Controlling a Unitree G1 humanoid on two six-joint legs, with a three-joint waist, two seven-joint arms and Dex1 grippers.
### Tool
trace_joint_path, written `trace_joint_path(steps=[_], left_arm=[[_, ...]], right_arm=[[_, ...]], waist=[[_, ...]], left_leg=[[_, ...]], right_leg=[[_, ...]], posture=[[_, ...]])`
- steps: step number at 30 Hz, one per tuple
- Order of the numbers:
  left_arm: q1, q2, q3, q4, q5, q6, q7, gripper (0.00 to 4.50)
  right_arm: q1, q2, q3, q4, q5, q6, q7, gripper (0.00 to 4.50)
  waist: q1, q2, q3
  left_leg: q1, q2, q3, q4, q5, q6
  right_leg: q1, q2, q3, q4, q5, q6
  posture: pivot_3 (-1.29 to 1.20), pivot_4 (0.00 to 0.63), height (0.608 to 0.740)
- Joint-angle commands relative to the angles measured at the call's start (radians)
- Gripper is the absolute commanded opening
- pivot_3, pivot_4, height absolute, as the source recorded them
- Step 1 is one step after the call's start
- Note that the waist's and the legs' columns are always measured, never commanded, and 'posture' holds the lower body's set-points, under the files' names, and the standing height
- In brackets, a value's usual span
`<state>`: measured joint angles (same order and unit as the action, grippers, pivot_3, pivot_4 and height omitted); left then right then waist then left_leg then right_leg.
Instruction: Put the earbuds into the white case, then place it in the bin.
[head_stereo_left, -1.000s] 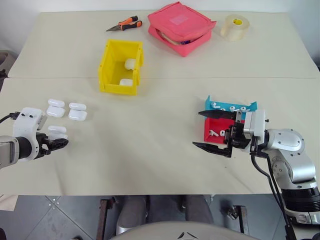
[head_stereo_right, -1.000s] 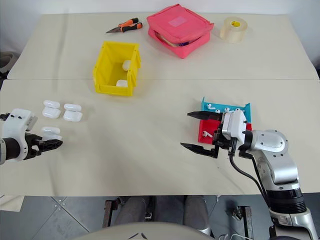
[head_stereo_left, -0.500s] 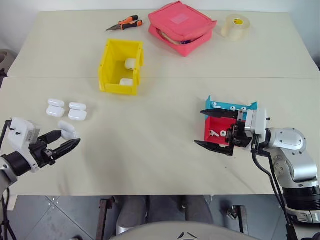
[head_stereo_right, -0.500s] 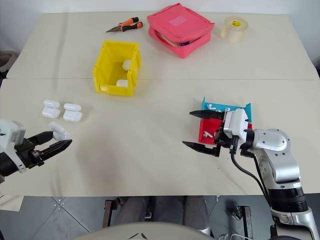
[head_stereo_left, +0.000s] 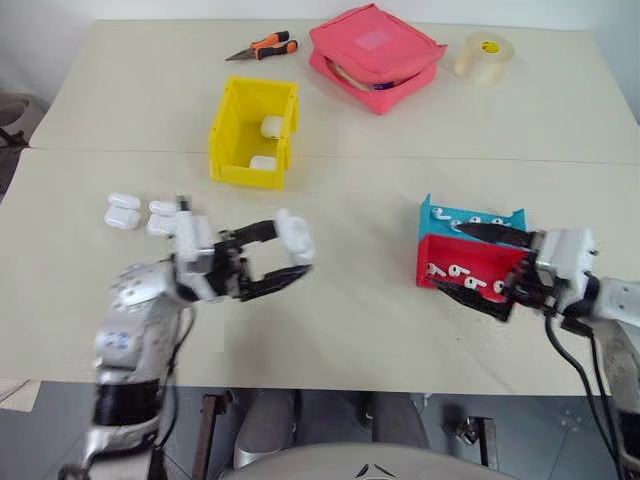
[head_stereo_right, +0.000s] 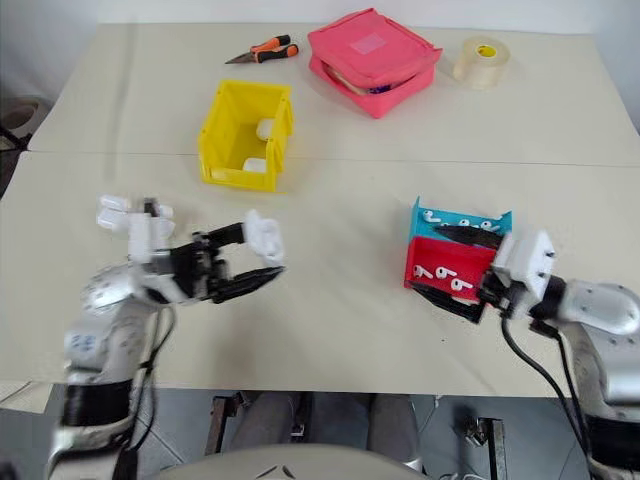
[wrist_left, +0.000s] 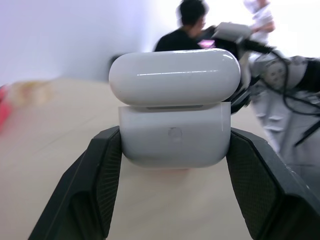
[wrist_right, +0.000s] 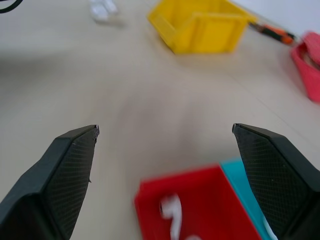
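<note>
**Case held above the table, right jaws wide at the trays**

The left gripper (head_stereo_left: 283, 258) pinches the white case (wrist_left: 175, 106) between its fingers, lid wide open, held off the table nearer the robot than the bin (head_stereo_left: 232, 130). The right gripper (head_stereo_left: 478, 268) is spread wide around the red tray (head_stereo_left: 462, 262), far right of the bin; earbuds (head_stereo_left: 455, 270) lie in it.
</note>
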<state>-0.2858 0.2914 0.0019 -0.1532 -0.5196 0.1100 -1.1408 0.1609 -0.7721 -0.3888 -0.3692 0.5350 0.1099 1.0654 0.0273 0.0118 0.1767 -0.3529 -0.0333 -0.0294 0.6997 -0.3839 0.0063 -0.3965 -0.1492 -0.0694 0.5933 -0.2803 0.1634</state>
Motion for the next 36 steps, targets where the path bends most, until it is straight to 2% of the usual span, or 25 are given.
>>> trace_joint_path(steps=[1, 7, 10, 13, 18, 25, 30, 36], left_arm=[[-0.081, -0.086, -0.072, 0.119, 0.026, -0.170, -0.082, 2.76], [-0.182, -0.220, -0.132, 0.295, 0.019, -0.328, -0.175, 2.76], [-0.195, -0.246, -0.149, 0.339, 0.023, -0.352, -0.196, 2.76], [-0.193, -0.239, -0.162, 0.359, 0.039, -0.360, -0.205, 2.76], [-0.184, -0.206, -0.182, 0.348, 0.066, -0.345, -0.195, 2.76], [-0.185, -0.199, -0.192, 0.333, 0.084, -0.352, -0.164, 2.76], [-0.166, -0.196, -0.202, 0.298, 0.083, -0.340, -0.144, 2.76], [-0.146, -0.188, -0.211, 0.268, 0.083, -0.326, -0.120, 2.76]], right_arm=[[0.120, -0.004, -0.162, -0.085, 0.014, 0.001, -0.017, 4.50], [0.357, 0.037, -0.340, -0.103, -0.006, -0.034, 0.011, 4.50], [0.408, 0.033, -0.355, -0.099, -0.026, -0.043, 0.023, 4.50], [0.404, -0.016, -0.331, -0.101, -0.039, 0.001, 0.029, 4.50], [0.269, -0.214, -0.219, -0.101, -0.059, 0.228, -0.008, 4.50], [0.001, -0.450, 0.053, -0.001, -0.133, 0.420, 0.010, 4.50], [-0.101, -0.514, 0.202, 0.084, -0.238, 0.355, 0.056, 4.50], [-0.210, -0.504, 0.312, 0.164, -0.327, 0.260, 0.090, 4.50]], waist=[[0.001, 0.000, 0.000], [-0.001, -0.001, 0.000], [-0.003, -0.001, 0.000], [-0.003, -0.001, 0.000], [-0.003, 0.000, 0.000], [0.006, 0.000, 0.000], [0.008, 0.000, 0.000], [-0.001, 0.000, 0.000]], left_leg=[[0.000, 0.000, 0.000, 0.000, 0.000, 0.000], [0.001, 0.000, 0.002, 0.000, 0.000, 0.002], [0.002, 0.000, 0.005, 0.000, 0.000, 0.003], [0.003, 0.001, 0.005, 0.000, 0.000, 0.003], [0.003, 0.001, 0.005, 0.001, 0.000, 0.004], [0.000, -0.001, 0.000, 0.002, 0.000, 0.004], [-0.002, -0.002, 0.000, 0.001, 0.000, 0.005], [-0.001, -0.001, 0.000, 0.002, 0.000, 0.005]], right_leg=[[0.000, 0.000, 0.000, 0.000, 0.000, 0.000], [0.002, 0.000, 0.001, -0.003, 0.001, 0.002], [0.002, 0.000, 0.004, -0.003, 0.002, 0.003], [0.002, 0.000, 0.004, -0.003, 0.002, 0.003], [0.002, 0.000, 0.005, -0.004, 0.002, 0.004], [0.002, -0.001, 0.003, -0.004, 0.002, 0.004], [0.002, -0.001, 0.001, -0.007, 0.003, 0.004], [0.002, -0.001, 0.001, -0.006, 0.003, 0.005]], posture=[[0.00, 0.150, 0.740], [0.00, 0.150, 0.740], [0.00, 0.150, 0.740], [0.00, 0.150, 0.740], [0.00, 0.150, 0.740], [0.00, 0.150, 0.740], [0.00, 0.150, 0.740], [0.00, 0.150, 0.740]])
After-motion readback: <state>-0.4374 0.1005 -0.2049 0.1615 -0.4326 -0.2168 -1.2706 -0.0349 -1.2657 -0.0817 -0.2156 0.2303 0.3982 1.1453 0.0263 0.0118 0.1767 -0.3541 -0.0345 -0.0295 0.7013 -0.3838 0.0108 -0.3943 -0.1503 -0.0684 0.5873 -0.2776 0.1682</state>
